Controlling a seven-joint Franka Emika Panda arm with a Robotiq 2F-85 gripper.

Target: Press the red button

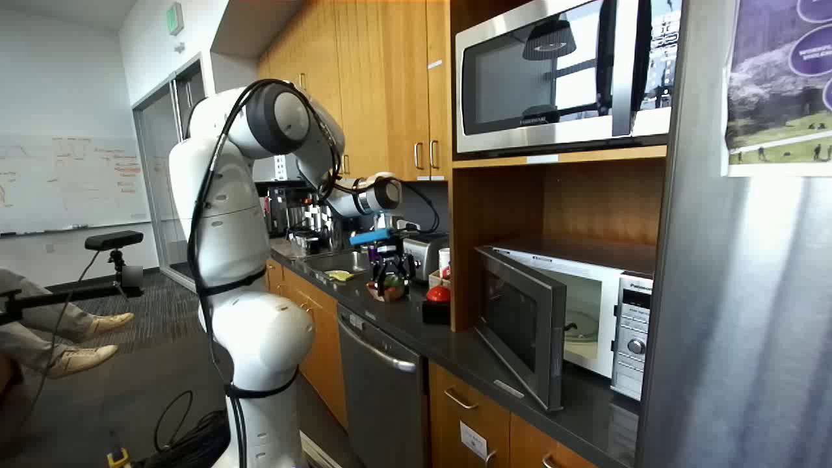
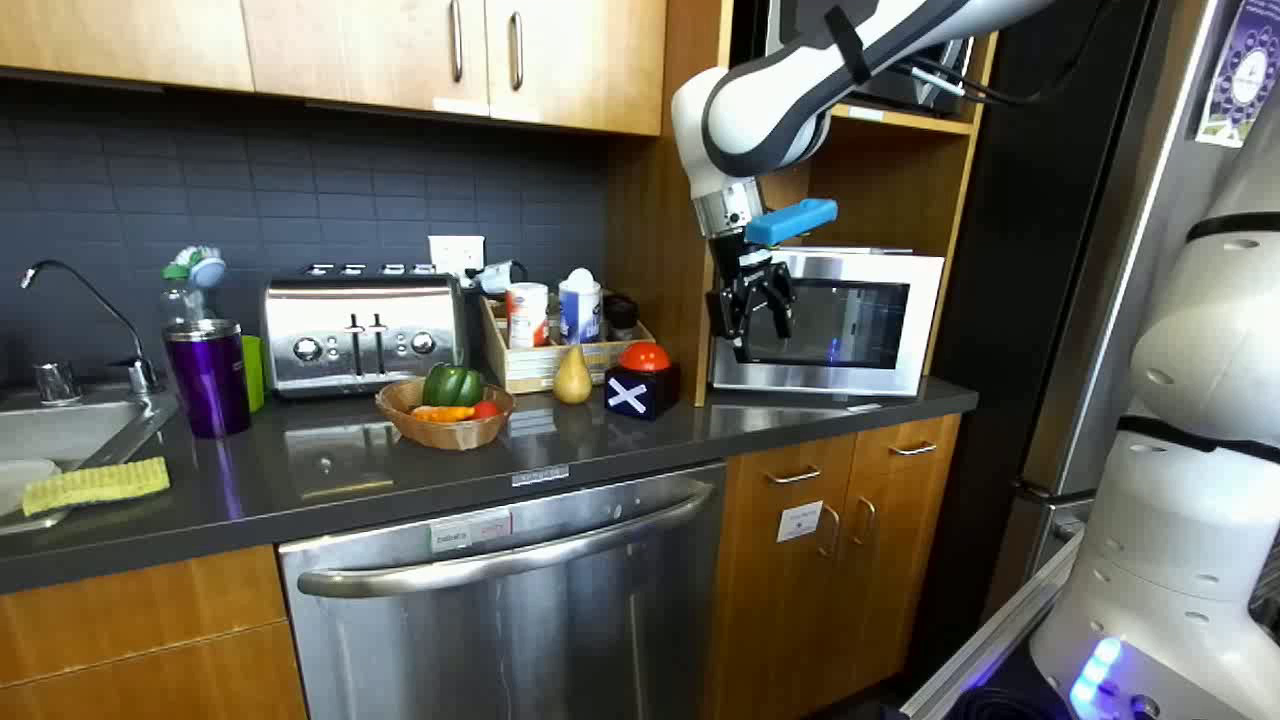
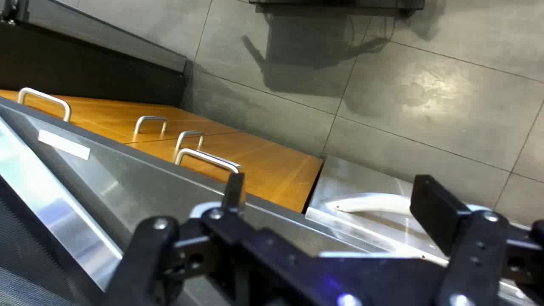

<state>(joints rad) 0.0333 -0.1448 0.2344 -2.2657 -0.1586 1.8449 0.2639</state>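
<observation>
The red button (image 1: pixel 438 294) is a red dome on a black box (image 1: pixel 435 312). The red dome (image 2: pixel 645 356) and the box (image 2: pixel 650 393) with a white X also show in an exterior view, standing on the dark counter beside the wooden cabinet panel. My gripper (image 2: pixel 763 335) hangs in the air above the counter, right of the button and a little higher in that view, with nothing between its fingers. In an exterior view the gripper (image 1: pixel 394 287) appears left of the button. In the wrist view the gripper (image 3: pixel 331 191) has its fingers wide apart; the button is out of view there.
A microwave (image 1: pixel 634 338) with its door (image 1: pixel 520 325) swung open stands in the wooden cabinet (image 2: pixel 655 230). A pear (image 2: pixel 573 377), a vegetable basket (image 2: pixel 445 432), a wooden crate (image 2: pixel 525 370) and a toaster (image 2: pixel 365 340) stand along the counter (image 2: pixel 400 490). A dishwasher (image 2: pixel 520 620) is below.
</observation>
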